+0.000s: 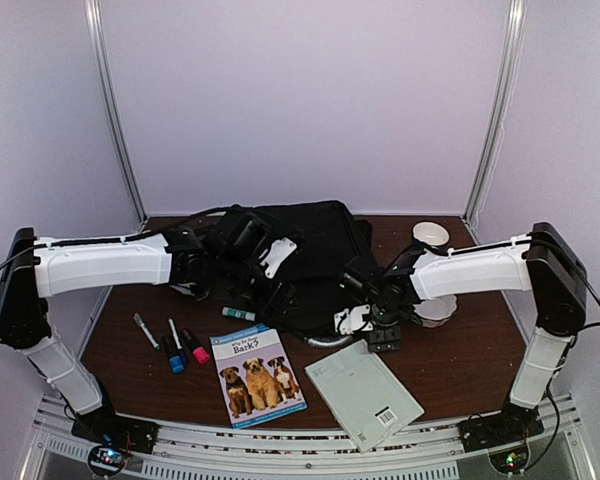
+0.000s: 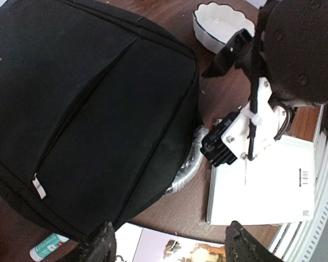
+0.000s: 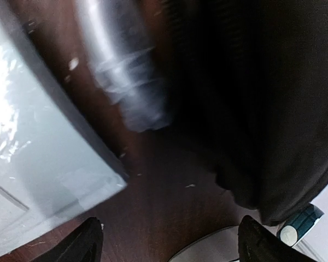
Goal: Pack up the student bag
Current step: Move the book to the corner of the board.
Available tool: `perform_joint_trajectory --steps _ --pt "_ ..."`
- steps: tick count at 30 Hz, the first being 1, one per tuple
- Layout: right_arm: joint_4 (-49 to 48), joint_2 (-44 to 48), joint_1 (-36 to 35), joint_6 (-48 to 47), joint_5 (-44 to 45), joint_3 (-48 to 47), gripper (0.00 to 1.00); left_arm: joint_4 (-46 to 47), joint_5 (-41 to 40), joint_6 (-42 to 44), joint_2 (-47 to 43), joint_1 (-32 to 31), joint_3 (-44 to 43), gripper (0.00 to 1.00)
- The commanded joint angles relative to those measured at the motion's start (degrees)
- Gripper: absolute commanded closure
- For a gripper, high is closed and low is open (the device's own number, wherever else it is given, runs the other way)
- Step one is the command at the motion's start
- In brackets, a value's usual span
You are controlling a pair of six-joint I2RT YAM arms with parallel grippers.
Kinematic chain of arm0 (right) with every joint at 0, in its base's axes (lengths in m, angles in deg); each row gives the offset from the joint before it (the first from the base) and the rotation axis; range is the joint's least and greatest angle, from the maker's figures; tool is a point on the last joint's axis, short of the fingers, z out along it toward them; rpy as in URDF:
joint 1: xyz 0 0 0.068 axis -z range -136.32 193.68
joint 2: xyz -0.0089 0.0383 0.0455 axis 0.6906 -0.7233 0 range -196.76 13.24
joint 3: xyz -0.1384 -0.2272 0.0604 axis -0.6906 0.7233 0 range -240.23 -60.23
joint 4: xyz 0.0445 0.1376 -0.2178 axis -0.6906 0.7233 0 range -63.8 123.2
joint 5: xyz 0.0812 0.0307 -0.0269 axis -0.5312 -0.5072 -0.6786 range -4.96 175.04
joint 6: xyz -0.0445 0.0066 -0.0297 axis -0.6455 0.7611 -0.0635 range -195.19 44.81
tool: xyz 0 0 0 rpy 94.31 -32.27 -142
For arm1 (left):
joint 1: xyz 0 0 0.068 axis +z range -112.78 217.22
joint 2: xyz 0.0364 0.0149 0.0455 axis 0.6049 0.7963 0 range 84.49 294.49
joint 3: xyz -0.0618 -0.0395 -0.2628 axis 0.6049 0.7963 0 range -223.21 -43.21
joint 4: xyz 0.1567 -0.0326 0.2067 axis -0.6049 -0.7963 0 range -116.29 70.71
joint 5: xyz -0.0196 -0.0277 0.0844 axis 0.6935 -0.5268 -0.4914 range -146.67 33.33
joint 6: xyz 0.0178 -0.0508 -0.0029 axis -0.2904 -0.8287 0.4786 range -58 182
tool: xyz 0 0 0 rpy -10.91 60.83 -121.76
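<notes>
**Left arm** — rises from its base at the near left corner, elbow out past the table edge, with the white forearm reaching level toward the centre. The left gripper hangs above the student bag, its fingers spread wide with nothing between them.

**Right arm** — set likewise from the near right corner, forearm angling inward and down. The right gripper hovers low over the table just beside the bag's near edge, its fingers apart and gripping nothing.

**Near row** — the pale green book lies askew with its barcode side up. To its left is the dog book, cover up.

**Left of the books** — a white marker, blue marker and pink marker lie side by side.

**Teal tube** — lies just beside the bag's near edge, beyond the dog book.

**Silver handle** — curves out from the bag onto the table, between the bag and the green book's corner, just left of the right gripper.

**Student bag** — mid-table, lying flat, black, with a zipper line and a pale pull tab showing. From above, both wrists hide part of it.

**White bowl** — scalloped rim, at the far right, apart from the bag.
</notes>
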Motion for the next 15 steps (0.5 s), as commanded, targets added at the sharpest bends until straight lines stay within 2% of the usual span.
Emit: perform_joint_trajectory --steps 1,5,7,10,12,15 --pt "1.01 3.91 1.37 5.71 0.92 -1.22 0.10 -5.09 -1.83 -6.47 -2.15 0.72 1.42 0.30" --pt "7.17 9.70 5.45 10.78 -2.51 -2.28 0.09 -8.33 1.10 -8.64 -2.39 0.83 1.50 0.30" --pt "11.42 11.95 7.85 15.38 -9.01 -5.10 0.09 -9.44 2.94 -9.67 -2.92 0.83 1.97 0.31" --pt "16.67 13.15 11.77 22.96 -23.46 -9.20 0.09 -9.31 6.34 -10.86 -4.09 0.83 3.80 0.33" --pt "18.17 13.00 13.31 24.73 -33.52 -9.14 0.11 -8.02 10.99 -10.13 -4.40 0.75 5.11 0.36" --pt "17.66 12.21 12.60 25.65 -38.76 -5.70 0.13 -6.96 17.37 -5.97 -4.20 0.09 6.43 0.40"
